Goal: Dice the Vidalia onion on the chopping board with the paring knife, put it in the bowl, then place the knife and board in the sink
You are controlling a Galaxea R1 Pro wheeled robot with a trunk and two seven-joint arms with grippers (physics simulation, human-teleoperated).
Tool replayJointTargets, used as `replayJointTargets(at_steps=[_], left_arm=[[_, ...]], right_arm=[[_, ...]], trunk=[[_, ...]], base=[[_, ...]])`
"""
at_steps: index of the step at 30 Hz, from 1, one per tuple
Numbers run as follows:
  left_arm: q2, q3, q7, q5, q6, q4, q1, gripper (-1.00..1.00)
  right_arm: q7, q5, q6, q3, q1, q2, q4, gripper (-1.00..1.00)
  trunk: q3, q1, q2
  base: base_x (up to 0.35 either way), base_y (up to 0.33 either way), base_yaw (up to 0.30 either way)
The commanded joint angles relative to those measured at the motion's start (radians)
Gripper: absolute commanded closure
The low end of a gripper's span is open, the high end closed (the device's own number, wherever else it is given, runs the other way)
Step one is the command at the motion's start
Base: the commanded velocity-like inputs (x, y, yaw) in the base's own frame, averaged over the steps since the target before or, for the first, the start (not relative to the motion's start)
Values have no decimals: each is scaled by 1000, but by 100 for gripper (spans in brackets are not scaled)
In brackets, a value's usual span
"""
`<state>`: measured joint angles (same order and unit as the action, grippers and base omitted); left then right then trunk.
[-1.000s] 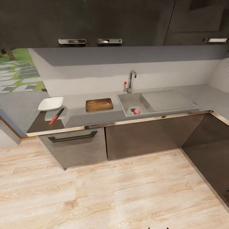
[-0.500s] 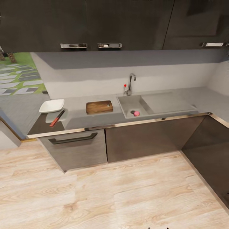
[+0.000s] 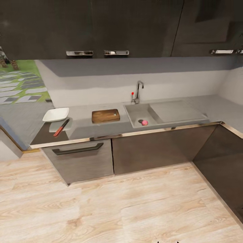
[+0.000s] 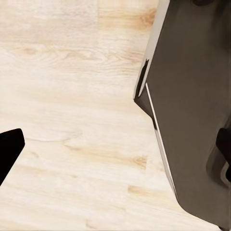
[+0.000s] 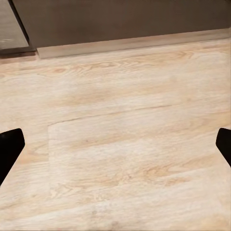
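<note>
While set well back from the desk (image 3: pixel 84 130): Vidalia onion (image 3: pixel 144 123) in sink (image 3: pixel 135 111) by drain; chopping board (image 3: pixel 105 115) left of it, bowl (image 3: pixel 55 114) and paring knife (image 3: pixel 61 127) farther left. Left fingers (image 4: pixel 9 149) and right fingers (image 5: pixel 9 147) spread wide over floor (image 5: pixel 120 144).

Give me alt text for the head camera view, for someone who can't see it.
A kitchen seen from across a pale wood floor: a grey countertop holds a white bowl, a knife and a chopping board. To the right, a pink onion lies in the sink beside the drain, below a chrome tap. Black cabinets hang above.
</note>
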<state>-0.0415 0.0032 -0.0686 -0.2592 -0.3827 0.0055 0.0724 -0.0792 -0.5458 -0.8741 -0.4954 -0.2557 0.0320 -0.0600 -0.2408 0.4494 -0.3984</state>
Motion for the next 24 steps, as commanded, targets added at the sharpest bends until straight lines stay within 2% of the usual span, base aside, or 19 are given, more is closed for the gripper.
replayJointTargets(at_steps=[1,24], left_arm=[[0,0,-2,0,-4,1,0,-100],[0,0,-2,0,-4,1,0,-100]], right_arm=[[-8,-10,-2,-3,0,0,0,-100],[-8,-11,0,-2,0,0,2,-100]], trunk=[[0,1,-2],[37,1,-2]], base=[[0,0,0],[0,0,0]])
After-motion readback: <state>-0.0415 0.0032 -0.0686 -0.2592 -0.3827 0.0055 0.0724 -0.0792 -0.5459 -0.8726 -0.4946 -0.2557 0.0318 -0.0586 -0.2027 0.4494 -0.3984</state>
